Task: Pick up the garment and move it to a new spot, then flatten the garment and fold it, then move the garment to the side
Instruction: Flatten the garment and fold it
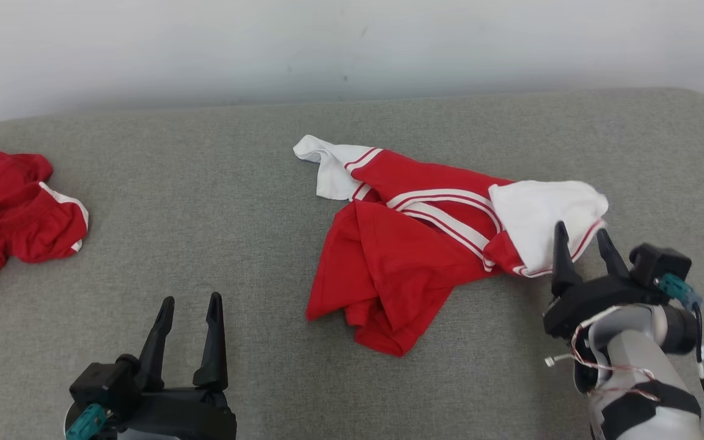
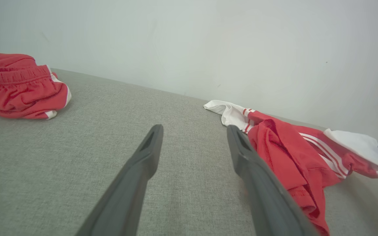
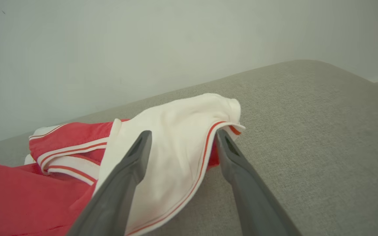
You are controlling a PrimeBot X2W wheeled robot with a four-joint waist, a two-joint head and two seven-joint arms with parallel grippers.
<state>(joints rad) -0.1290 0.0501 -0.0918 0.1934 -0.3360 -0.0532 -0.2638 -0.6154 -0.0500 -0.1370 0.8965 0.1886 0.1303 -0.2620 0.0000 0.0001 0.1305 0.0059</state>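
Red garment [image 1: 413,244]: lay crumpled on grey cushion [image 1: 205,171], long axis left to right — white end rightmost.
Right gripper [image 1: 582,231]: fingers stood apart at that white hem — the nearer arm.
Left gripper [image 1: 192,297]: apart too, well away from it.

Two garments on show: one red-and-white jersey [image 1: 413,244], one pair of red shorts [image 1: 10,214] with white trim. That's the full clothing tally, two pieces. Two grippers in the picture as well, the left gripper [image 1: 192,299] and the right gripper [image 1: 582,229], two long dark fingers apiece, so four fingers in all. One grey upholstered surface [image 1: 205,183] under the lot, and one pale wall [image 1: 352,49] behind.
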